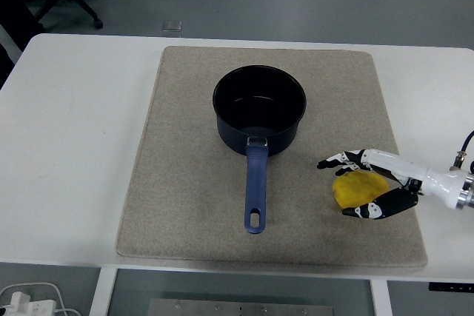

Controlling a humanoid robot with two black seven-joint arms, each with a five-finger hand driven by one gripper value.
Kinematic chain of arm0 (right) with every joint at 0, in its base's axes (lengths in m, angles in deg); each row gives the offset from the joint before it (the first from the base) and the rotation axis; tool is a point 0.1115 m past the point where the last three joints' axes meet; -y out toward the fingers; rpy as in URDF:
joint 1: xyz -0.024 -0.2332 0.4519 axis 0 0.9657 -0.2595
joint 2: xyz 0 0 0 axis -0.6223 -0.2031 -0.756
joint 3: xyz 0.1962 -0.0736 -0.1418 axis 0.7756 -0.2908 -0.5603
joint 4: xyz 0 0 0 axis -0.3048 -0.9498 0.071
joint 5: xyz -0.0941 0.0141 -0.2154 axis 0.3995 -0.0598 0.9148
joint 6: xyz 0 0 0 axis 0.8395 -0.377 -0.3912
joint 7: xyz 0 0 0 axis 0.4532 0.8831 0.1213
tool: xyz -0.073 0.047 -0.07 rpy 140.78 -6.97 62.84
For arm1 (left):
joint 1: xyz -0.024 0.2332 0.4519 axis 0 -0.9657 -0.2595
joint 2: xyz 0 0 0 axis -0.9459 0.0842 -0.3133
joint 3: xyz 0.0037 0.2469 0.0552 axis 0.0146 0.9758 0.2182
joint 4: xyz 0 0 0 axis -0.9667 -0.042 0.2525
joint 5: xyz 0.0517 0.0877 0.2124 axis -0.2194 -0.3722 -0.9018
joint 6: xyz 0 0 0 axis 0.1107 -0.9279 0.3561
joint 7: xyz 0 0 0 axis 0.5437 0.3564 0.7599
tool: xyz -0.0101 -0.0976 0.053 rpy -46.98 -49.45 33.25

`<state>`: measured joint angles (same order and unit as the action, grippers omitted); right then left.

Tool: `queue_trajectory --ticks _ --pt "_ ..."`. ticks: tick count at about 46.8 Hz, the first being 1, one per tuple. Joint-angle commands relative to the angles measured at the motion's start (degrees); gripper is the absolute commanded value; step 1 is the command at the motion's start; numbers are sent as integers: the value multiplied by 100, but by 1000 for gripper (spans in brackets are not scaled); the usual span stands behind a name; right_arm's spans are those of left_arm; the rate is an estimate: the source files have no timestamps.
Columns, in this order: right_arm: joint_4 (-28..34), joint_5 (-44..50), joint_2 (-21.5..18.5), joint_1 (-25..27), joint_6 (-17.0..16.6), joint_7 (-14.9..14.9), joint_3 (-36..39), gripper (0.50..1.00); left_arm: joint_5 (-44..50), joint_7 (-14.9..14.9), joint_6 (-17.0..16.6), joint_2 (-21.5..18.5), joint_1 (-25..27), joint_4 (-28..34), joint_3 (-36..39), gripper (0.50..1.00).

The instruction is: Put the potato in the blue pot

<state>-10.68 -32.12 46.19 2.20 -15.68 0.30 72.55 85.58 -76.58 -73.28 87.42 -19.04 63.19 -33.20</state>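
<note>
The yellow potato [357,189] lies on the beige mat [185,183] that covers the white desk [67,146], to the right of the pot's handle and near the mat's right edge. The right robot hand [370,186] reaches in from the right with fingers spread around the potato, long fingers over its far side and thumb below, not yet closed. The blue pot [259,109] stands upright mid-mat, apart from the potato.

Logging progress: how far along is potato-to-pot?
Nothing finished: the pot holds nothing, and the potato lies on the mat to its right. In hand: the right robot hand brackets the potato, fingers past its far side and thumb on the near side, not visibly clamped. Left: grip, lift, carry, drop in the pot.
</note>
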Motion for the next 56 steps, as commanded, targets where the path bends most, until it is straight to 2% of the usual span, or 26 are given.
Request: queue_trajectory --ticks 1,10,20,29,41,56 --pt "35 0 -9 1 0 16 0 813 0 0 0 0 2 0 0 996" --pt "131 9 -97 53 0 95 0 815 0 0 0 0 2 0 0 996" --pt "149 0 -106 53 -18 113 18 889 0 0 0 0 2 0 0 996" --pt "395 9 -124 53 -88 113 9 923 0 0 0 0 2 0 0 996" --pt "580 27 -124 62 -176 139 0 926 0 0 0 0 -7 0 0 996" --pt "606 62 -115 89 -185 350 -8 917 0 0 0 0 2 0 0 996"
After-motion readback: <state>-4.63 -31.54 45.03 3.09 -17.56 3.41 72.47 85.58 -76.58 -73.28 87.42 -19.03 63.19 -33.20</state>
